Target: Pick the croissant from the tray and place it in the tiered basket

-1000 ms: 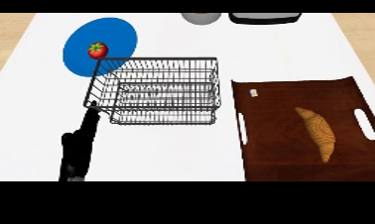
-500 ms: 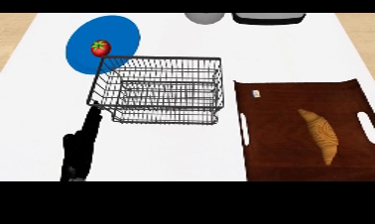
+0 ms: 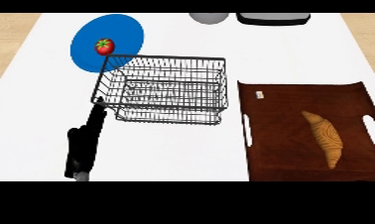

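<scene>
A golden croissant [image 3: 326,138] lies lengthwise on the right half of a dark brown tray [image 3: 285,134] at the lower right. The wire tiered basket [image 3: 164,89] stands in the middle of the white counter, left of the tray, with nothing in it. My left hand [image 3: 84,143] shows at the lower left with straight fingers pointing up toward the basket's near left corner, holding nothing. The right hand does not show anywhere.
A blue plate [image 3: 107,43] with a red tomato [image 3: 104,46] sits behind the basket at the left. A grey bowl [image 3: 210,18] and a dark appliance [image 3: 273,18] stand at the counter's far edge. A small white tag [image 3: 258,94] lies on the tray's far left corner.
The whole view has shifted slightly, so basket, tray and croissant appear a little further right. The left hand stays open at the lower left.
</scene>
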`<state>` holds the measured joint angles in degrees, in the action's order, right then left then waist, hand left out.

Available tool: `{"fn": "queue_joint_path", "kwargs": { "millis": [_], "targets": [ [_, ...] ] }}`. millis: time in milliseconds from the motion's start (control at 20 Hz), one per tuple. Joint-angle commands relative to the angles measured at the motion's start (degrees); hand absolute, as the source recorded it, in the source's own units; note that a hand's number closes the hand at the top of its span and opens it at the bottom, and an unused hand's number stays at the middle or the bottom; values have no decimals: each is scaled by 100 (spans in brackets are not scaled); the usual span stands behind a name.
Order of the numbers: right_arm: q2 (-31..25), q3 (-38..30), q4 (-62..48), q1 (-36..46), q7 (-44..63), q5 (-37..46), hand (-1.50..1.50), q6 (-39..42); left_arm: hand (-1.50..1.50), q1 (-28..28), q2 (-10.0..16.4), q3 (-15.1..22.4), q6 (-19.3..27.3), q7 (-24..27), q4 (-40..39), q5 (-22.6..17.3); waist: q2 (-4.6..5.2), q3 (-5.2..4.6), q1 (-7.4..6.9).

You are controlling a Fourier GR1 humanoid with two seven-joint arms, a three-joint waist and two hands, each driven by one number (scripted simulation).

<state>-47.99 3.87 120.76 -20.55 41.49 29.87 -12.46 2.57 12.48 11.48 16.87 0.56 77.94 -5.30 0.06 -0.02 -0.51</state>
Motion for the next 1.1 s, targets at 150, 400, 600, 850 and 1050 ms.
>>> {"fn": "queue_joint_path", "kwargs": {
  "millis": [150, 400, 600, 850, 1050],
  "targets": [
    [635, 1155, -511, 1076, 1260, 1512, -150, 713, 0, 114, 66, -120, -149, -29, 48, -6, 5, -2, -33],
    [634, 977, -473, 1105, 1568, 1446, -150, 1589, 0, 76, -316, 17, 95, 16, -48, 213, -7, -2, 46],
    [1316, 1063, -1498, 2087, 1492, 1555, -150, 1908, 0, 204, -226, -148, -99, 128, 20, 160, -2, 1, 13],
    [1872, 987, -1678, 2003, 1119, 1927, -150, 1954, 0, 351, -329, -123, -51, -117, 352, 414, -9, 2, 38],
    [1859, 1028, -1872, 1996, 1278, 1980, -150, 2383, 0, 155, -226, -375, -279, 44, -101, 299, -5, 0, 41]
  ]
}}
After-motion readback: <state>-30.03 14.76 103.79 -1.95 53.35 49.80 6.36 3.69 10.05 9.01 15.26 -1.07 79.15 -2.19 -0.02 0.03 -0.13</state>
